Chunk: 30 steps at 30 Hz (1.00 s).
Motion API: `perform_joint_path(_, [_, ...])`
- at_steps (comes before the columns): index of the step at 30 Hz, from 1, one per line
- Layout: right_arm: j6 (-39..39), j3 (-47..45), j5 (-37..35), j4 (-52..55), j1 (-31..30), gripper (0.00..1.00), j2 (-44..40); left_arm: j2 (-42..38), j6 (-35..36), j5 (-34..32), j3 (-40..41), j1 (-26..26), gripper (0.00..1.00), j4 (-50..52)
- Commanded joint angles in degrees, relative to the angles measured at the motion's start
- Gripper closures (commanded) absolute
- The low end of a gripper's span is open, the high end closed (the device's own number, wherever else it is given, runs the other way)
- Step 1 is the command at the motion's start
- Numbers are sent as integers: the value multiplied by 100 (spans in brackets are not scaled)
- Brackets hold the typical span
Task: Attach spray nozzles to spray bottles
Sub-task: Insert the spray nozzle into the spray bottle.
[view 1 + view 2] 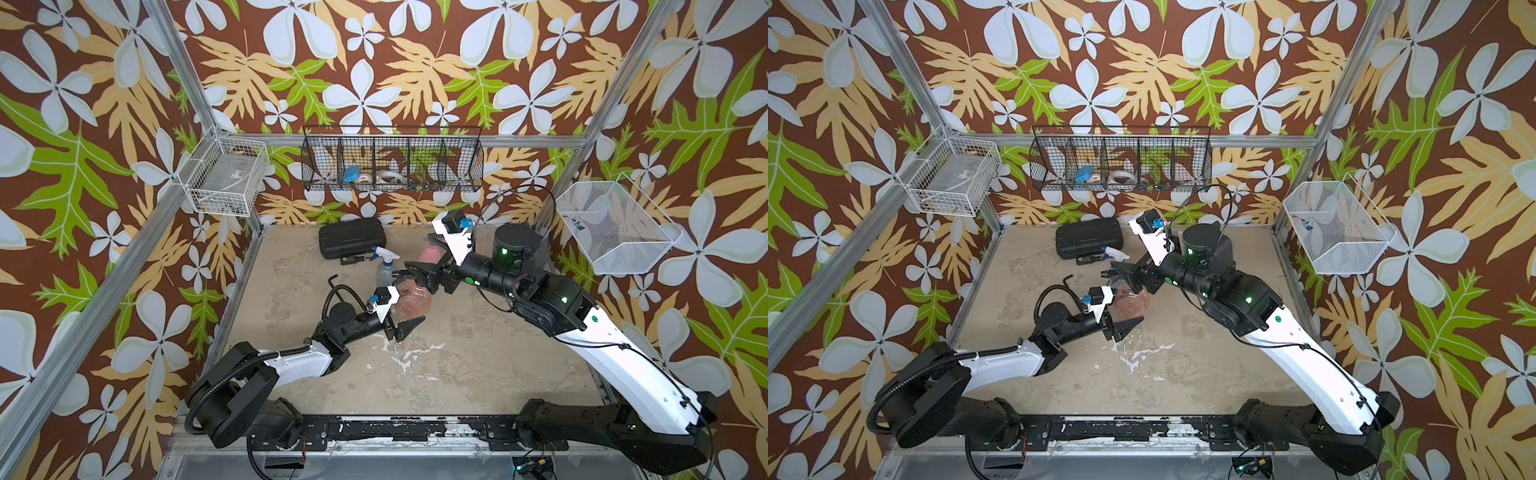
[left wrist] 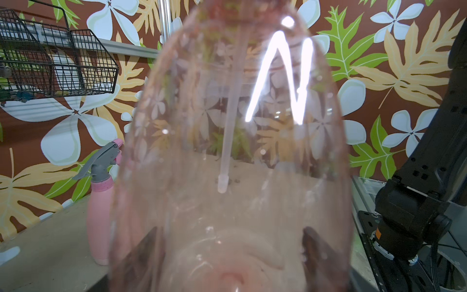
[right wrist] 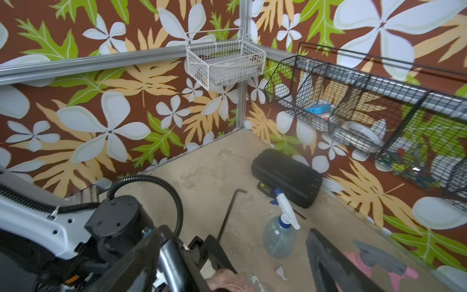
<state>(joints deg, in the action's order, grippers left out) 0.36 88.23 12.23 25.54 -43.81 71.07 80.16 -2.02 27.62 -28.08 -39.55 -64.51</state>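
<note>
The translucent orange spray bottle is near the middle of the table. The left pincer grasps it round its lower body, and a dip tube hangs inside it. The black spray nozzle is at its neck. The right pincer is just beside the nozzle, jaws apart, released. Behind stand the clear bluish bottle with its white and blue nozzle, and the pink bottle with its pink and grey nozzle. Farther back lie a hex key and a black ribbed case.

Floral wallpaper walls; aluminium frame; mottled beige tabletop.
</note>
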Motion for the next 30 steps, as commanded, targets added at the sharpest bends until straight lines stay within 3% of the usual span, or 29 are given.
perform_joint_path(1, [-180,-37,494,194,10,12,18,-48,-210,351,-31,100,35,2])
perform_joint_path(10, [-308,1,606,189,5,31,251,75,-403,612,-215,149,35,150])
perform_joint_path(27, [-252,-192,396,-21,9,97,197,-177,-419,383,-155,290,35,-28])
perform_joint_path(30, [-160,-306,373,-148,14,100,122,-245,-400,222,-90,290,35,-146])
